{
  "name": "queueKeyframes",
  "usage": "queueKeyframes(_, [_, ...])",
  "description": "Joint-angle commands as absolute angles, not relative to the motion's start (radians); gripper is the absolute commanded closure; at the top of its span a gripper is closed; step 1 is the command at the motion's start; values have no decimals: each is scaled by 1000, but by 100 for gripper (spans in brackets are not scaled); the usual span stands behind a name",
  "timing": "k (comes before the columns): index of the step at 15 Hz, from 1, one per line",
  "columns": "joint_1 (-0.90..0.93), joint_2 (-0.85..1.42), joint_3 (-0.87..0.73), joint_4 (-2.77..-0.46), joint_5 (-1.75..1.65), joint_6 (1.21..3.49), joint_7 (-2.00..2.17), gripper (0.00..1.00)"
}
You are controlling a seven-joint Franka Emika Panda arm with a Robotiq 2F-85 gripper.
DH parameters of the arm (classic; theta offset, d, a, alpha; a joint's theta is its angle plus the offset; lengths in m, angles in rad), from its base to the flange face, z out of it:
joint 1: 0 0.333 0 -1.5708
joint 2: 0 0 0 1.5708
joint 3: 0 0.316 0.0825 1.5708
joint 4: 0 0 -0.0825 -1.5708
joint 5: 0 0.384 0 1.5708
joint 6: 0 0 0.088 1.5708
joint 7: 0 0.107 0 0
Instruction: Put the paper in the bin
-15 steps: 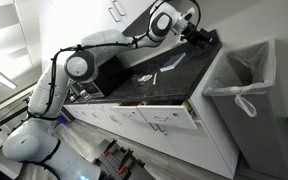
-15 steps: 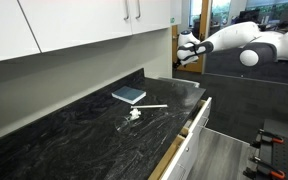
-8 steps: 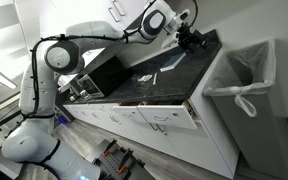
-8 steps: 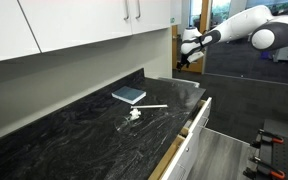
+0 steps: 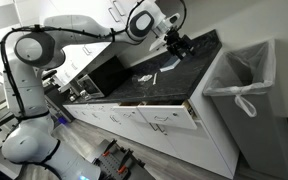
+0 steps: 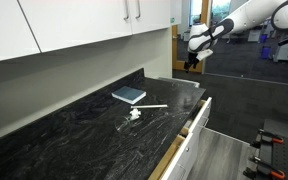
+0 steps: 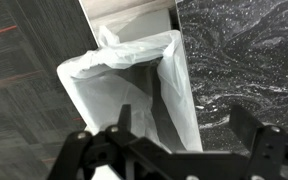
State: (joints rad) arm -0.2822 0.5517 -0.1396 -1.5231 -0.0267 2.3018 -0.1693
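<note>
Here's the paper [image 6: 134, 115], a small crumpled white wad lying loose on the dark bench [image 6: 74, 140], at six o'clock of a blue notebook [image 6: 129, 95] and just beside a thin white stick [image 6: 152, 106]; whether wad and stick touch, I can't tell. The claw [image 6: 192, 62] hangs well apart from it, up at about one-thirty past the bench's far end. In the wrist view the claw [image 7: 179, 128] is spread wide and empty, looking down into the bin [image 7: 79, 95] and its white liner [image 7: 134, 50]. That wad should be feather-light, soft and crushable, with nothing to break. I'd pinch it from above across its middle, jaws centred, because one finger landing first could skate it over that polished stone. Watch the bench's front edge at four o'clock of the paper, with a drawer [image 6: 196, 122] ajar below it. The cabinets [image 6: 84, 30] hang over the back, but the air above the wad looks open. In an exterior view the bin [image 5: 249, 120] stands at four o'clock of the claw, its mouth generous for so small a load.
</note>
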Motion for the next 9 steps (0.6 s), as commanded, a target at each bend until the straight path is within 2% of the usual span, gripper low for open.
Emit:
queueKeyframes(1, [-279,378,-139,-1761,-28,2392,-196,0])
queueKeyframes(9, [-258,78,-166,-2153,-50,2507,-179,0])
